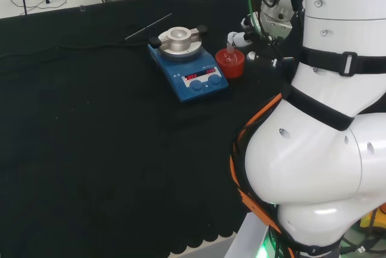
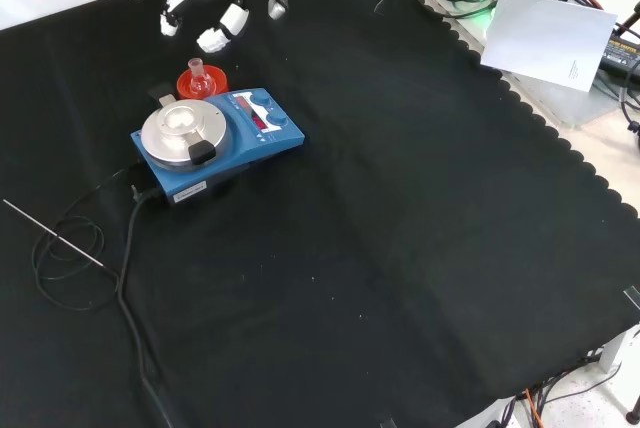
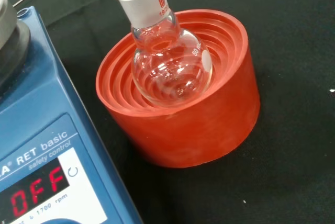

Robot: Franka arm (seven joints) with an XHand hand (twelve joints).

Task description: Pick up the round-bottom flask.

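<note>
The little glass flask [image 3: 167, 62] sits in a red ring [image 3: 183, 124], right next to a blue box [image 2: 215, 143] with a round metal top. The hand [image 2: 215, 3] is above it in the front view, fingers spread wide, holding nothing

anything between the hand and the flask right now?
Nothing. In the front view, bare black cloth separates the hand from the flask, which sits in its red stand.

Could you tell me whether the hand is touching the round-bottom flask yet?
Apart. In the front view the hand hangs above the round-bottom flask, with black cloth between its fingers and the flask's neck.
</note>
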